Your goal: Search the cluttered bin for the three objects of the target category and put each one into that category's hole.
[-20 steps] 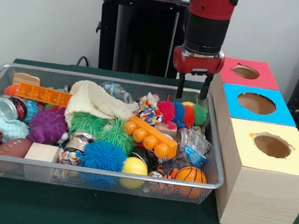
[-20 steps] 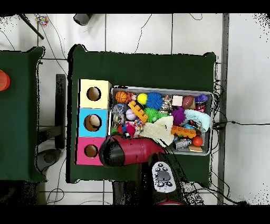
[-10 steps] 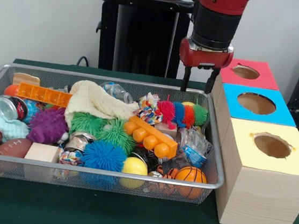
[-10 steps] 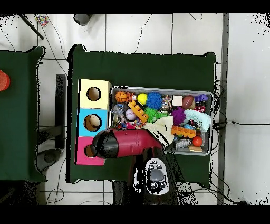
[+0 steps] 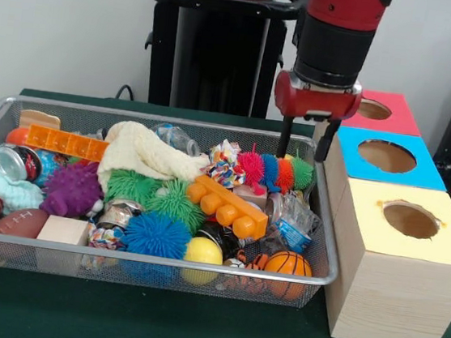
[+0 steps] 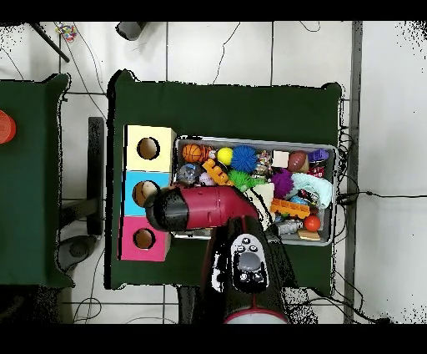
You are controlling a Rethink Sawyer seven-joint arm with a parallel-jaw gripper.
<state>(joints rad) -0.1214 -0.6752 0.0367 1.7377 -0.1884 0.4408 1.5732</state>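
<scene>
The red and black gripper (image 5: 302,142) hangs with its two dark fingers spread apart and nothing between them, so this looks like the search-and-pick stage, not a drop: no object is being carried toward the boxes. Which category is wanted cannot be told from the frames. In the front view it sits right of centre in the upper half, over the right end of the silver wire-mesh bin (image 5: 326,254), directly above the spiky rainbow-coloured caterpillar toy (image 5: 274,171) and just beside the blue-topped wooden box with a round hole (image 5: 388,158). The red-topped box (image 5: 375,110) lies above it in the frame, the yellow-topped box (image 5: 411,220) below. If that toy is the target, the next move calls for a straight descent, clear of the bin's right wall. The arm's forearm stands vertical, wrist pointing down; overhead, its red body (image 6: 204,209) covers the bin's lower left corner.
</scene>
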